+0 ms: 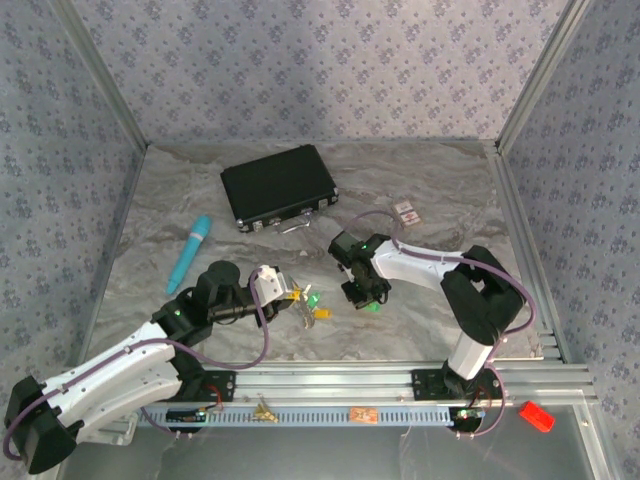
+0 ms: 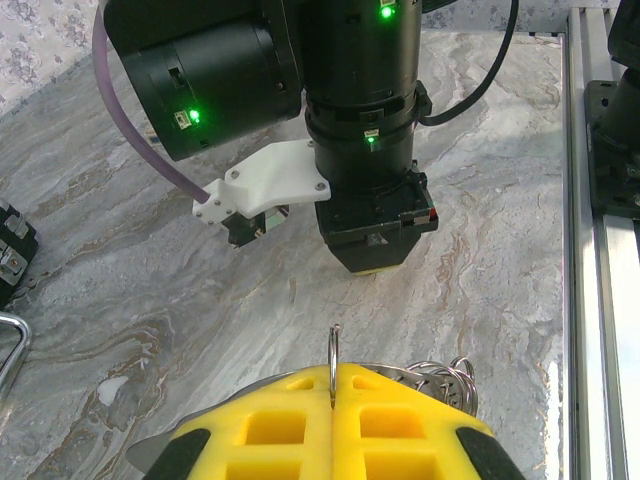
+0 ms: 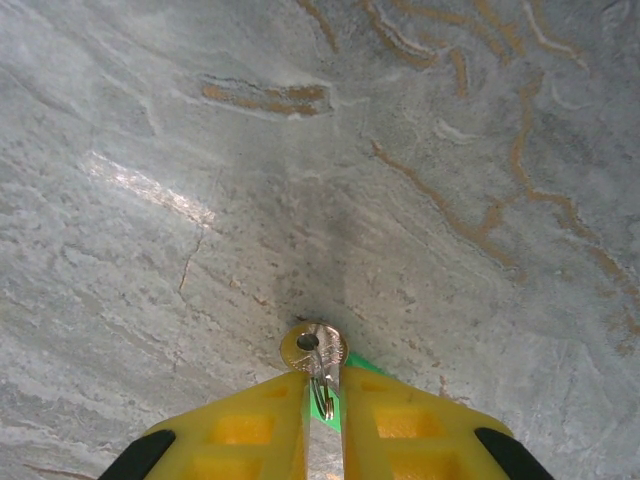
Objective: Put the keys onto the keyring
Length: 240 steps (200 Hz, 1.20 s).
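We see left gripper [image 2: 333, 378] pinching thin silvery metal keyring [image 2: 334, 345] upright; right gripper [image 3: 322, 388] narrow around yellow-headed metal key [image 3: 313, 350], grip we can't confirm; keyring sits near, to its left.

Soft, even light falls from above onto the tabletop [image 1: 160, 200], and I see only faint shadows there. On my right wrist feed a pale streak of glare crosses the marble, a dark shadow pools ahead of the right pincer [image 3: 322, 388], and its yellow fingers [image 3: 250, 430] look blurred.
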### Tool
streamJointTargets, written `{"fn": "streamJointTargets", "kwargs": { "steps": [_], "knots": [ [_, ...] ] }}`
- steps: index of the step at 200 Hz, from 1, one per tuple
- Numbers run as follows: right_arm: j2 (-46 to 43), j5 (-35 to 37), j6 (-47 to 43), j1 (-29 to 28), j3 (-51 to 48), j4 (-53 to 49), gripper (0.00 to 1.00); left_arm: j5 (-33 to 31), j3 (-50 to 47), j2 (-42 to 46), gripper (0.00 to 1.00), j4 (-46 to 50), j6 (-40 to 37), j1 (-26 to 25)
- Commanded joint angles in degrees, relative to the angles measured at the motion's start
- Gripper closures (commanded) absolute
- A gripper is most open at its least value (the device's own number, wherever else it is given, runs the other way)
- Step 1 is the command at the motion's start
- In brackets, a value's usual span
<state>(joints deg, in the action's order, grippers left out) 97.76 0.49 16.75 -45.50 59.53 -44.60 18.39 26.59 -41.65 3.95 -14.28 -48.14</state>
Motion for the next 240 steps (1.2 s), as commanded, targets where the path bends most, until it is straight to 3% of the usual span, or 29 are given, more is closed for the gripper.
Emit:
{"fn": "streamJointTargets", "kwargs": {
  "steps": [1, 240],
  "knots": [
    [0.95, 0.65, 1.0, 0.15, 1.66, -0.59, 0.84, 0.29, 0.74, 0.62, 1.0, -0.3, 0.35, -0.51],
    [1.18, 0.82, 1.4, 0.07, 1.55, -2.16, 0.87, 0.56, 0.7, 0.54, 1.0, -0.51, 0.21, -0.47]
  ]
}}
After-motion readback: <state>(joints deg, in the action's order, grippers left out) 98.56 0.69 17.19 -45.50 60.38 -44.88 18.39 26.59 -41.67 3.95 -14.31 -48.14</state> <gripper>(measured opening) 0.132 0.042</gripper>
